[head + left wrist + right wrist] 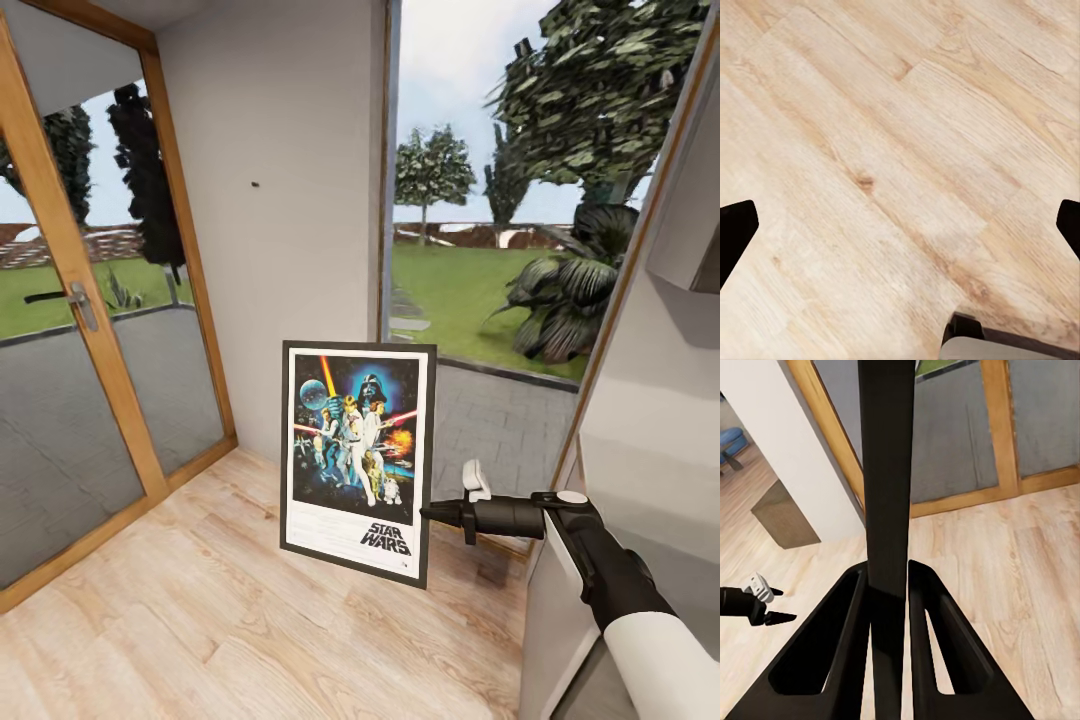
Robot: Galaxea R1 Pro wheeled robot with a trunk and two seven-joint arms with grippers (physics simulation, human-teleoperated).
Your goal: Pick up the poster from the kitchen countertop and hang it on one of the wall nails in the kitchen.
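— What do we see from the head?
— The poster [358,458], upright off the wooden floor [200,620], its edge clamped in our right tool [432,512]. A wall nail [254,185] sits above and beyond.
— And the wrists?
— Right: fingers [847,645] pinching the black frame. Left tool [900,225]: tips spread apart over bare planks.

1. The floor [200,610] is pale wood planks with visible grain and knots, running below the right gripper [428,512].
2. Beneath that gripper the boards lie bare.
3. A wooden door frame [95,350] meets the floor well to the gripper's left.
4. Under the left gripper [900,225], plain planks show.
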